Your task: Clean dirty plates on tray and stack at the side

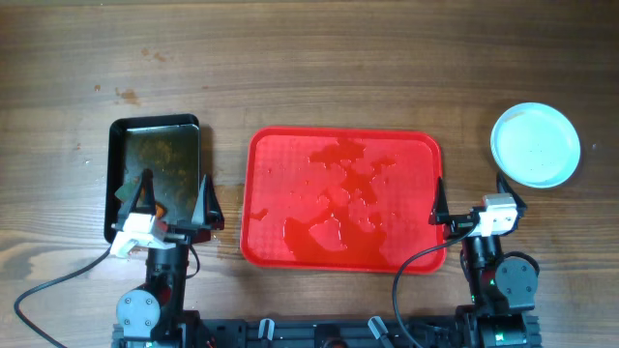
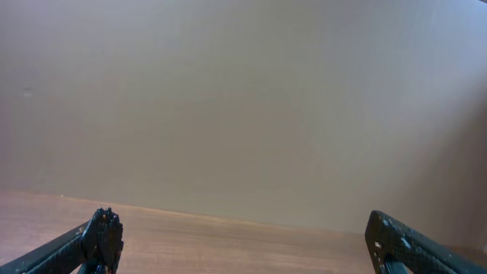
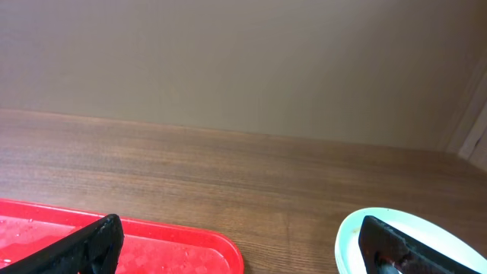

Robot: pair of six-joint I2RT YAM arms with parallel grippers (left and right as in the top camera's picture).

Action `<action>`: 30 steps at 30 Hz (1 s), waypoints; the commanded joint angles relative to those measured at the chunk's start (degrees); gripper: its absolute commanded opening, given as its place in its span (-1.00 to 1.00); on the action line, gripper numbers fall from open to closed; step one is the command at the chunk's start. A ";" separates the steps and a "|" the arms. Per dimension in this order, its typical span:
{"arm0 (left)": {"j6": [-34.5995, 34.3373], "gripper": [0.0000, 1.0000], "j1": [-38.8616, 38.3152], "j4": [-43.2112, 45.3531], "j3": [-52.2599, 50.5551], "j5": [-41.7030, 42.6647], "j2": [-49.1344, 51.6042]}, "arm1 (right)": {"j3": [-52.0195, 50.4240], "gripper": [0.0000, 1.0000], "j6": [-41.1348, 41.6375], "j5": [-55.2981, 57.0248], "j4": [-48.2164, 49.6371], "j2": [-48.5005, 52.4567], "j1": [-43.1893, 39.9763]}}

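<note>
The red tray [image 1: 271,164] lies in the middle of the wooden surface [image 1: 338,58], its floor wet with irregular patches of liquid; a round pale mint-blue plate [image 1: 535,145] sits well apart from it on the far right side, and whether others lie stacked beneath it cannot be told; a black pan [image 1: 160,135] with brownish residue stands just left of the tray; the left tool [image 1: 175,198] hangs over the pan's near end, released, its jaws spread wide with nothing between them; the right tool [image 1: 472,201] sits near the tray's right edge, between tray and plate, likewise released and grasping nothing; the right wrist view shows a tray corner [image 3: 167,243] at lower left and the plate [image 3: 348,247] at lower right, partly behind one finger [image 3: 396,247]; the left wrist view shows only two fingers [image 2: 99,236], a strip of surface and a plain wall
</note>
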 commanded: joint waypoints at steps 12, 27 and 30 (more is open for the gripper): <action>0.09 1.00 0.68 -21.35 -0.48 -0.35 -0.59 | -0.07 0.99 -0.63 -1.16 0.15 -0.68 -0.39; 0.09 1.00 0.68 -21.31 -0.48 0.04 -0.61 | -0.07 0.99 -0.63 -1.16 0.15 -0.68 -0.39; 0.09 1.00 0.68 -21.33 -0.46 0.04 -0.61 | -0.07 0.99 -0.63 -1.14 0.15 -0.68 -0.39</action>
